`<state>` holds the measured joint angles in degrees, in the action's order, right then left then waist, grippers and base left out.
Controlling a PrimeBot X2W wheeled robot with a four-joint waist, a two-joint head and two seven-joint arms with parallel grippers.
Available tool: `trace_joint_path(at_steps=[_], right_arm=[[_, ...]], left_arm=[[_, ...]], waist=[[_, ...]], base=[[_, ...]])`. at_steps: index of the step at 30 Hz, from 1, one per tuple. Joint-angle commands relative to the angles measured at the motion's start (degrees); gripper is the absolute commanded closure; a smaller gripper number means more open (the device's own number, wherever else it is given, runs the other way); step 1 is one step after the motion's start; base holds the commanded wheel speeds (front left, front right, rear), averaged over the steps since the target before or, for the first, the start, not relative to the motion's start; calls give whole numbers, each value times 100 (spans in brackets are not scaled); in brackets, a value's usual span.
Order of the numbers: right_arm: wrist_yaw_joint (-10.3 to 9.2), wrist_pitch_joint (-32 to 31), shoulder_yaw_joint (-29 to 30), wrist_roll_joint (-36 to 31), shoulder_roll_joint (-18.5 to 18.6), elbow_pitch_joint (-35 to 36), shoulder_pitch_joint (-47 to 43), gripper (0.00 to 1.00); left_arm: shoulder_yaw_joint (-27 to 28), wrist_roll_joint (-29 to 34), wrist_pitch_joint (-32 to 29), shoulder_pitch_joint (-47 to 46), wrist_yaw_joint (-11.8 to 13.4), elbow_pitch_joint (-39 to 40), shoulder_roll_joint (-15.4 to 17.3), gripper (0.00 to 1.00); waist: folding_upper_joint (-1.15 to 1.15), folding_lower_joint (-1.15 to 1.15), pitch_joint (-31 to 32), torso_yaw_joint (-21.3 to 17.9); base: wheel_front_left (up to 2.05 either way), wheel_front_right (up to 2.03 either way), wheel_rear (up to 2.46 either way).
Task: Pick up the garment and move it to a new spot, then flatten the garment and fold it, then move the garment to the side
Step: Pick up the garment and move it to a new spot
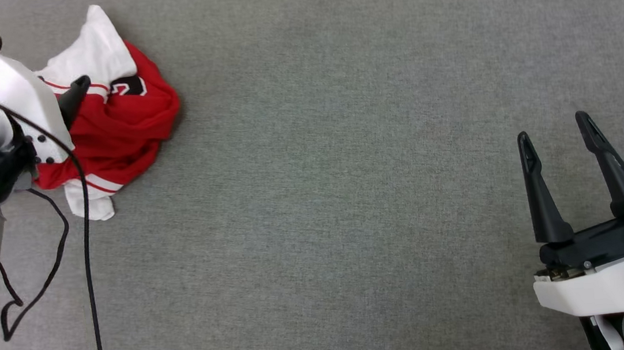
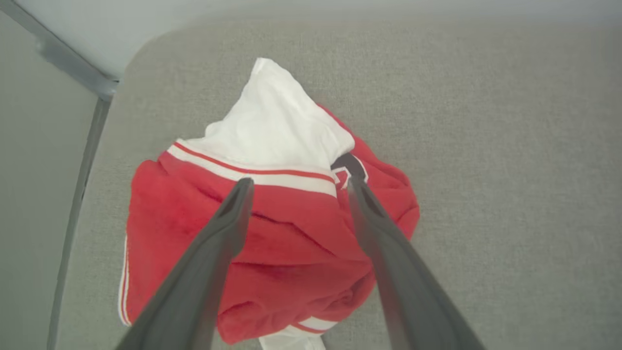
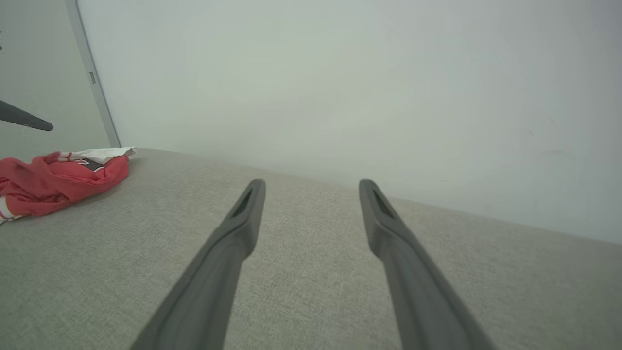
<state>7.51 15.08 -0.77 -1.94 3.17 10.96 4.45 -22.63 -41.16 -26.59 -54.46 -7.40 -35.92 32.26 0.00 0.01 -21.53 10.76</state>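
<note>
The garment lies crumpled at the far left of the grey surface, a red heap with white sleeves and stripe trim. My left gripper hangs open just above the garment, its fingers spread over the red fabric near the striped sleeve seam, with nothing between them. In the head view one left finger shows past the white wrist, which hides part of the heap. My right gripper stands open and empty at the lower right, far from the garment. Over bare fabric, the right gripper points toward the wall.
A black cable hangs from my left arm and loops over the surface's left part. The grey fabric surface ends at a pale wall. A grey strip runs along its left edge.
</note>
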Motion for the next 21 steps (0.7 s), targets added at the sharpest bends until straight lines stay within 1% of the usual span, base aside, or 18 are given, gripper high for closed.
trace_joint_path(at_steps=[1, 4, 9, 12, 15, 18, 19, 20, 21], right_arm=[[-4, 14, -4, -10, 35, 39, 89, 0], [-4, 15, 13, -33, 52, 50, 161, 0], [-4, 14, 18, -51, 93, 53, 228, 0], [-4, 14, 28, -58, 92, 34, 274, 0], [-4, 14, 24, -55, 86, 5, 291, 0], [-4, 14, 27, -50, 82, -12, 282, 0], [-4, 14, 32, -47, 79, -25, 271, 0], [-4, 14, 40, -44, 74, -40, 259, 0], [-4, 14, 51, -38, 69, -49, 244, 0]], left_arm=[[-173, -165, -377, -211, -2, -117, 70, 0], [-475, -409, -980, -318, -2, -257, 62, 0], [-982, -494, -1637, -412, -3, -600, 90, 0], [-1199, -549, -1842, -353, -3, -893, -14, 0], [-1343, -648, -1852, -221, -4, -1078, -118, 0], [-1442, -687, -1787, -192, -4, -1159, -136, 0], [-1505, -663, -1746, -197, -4, -1174, -115, 66], [-1545, -646, -1656, -225, -4, -1176, -83, 100], [-1574, -659, -1582, -261, -4, -1181, -65, 100]], waist=[[0, -1, -170, -111], [0, -1, -319, -184], [0, -1, -528, -272], [0, -1, -596, -319], [0, -1, -614, -358], [0, -1, -605, -369], [0, -1, -590, -370], [0, -1, -566, -365], [0, -1, -533, -355]], base=[[0, 0, 0], [0, 0, 0], [0, 0, 0], [0, 0, 0], [0, 0, 0], [0, 0, 0], [0, 0, 0], [0, 0, 0], [0, 0, 0]])
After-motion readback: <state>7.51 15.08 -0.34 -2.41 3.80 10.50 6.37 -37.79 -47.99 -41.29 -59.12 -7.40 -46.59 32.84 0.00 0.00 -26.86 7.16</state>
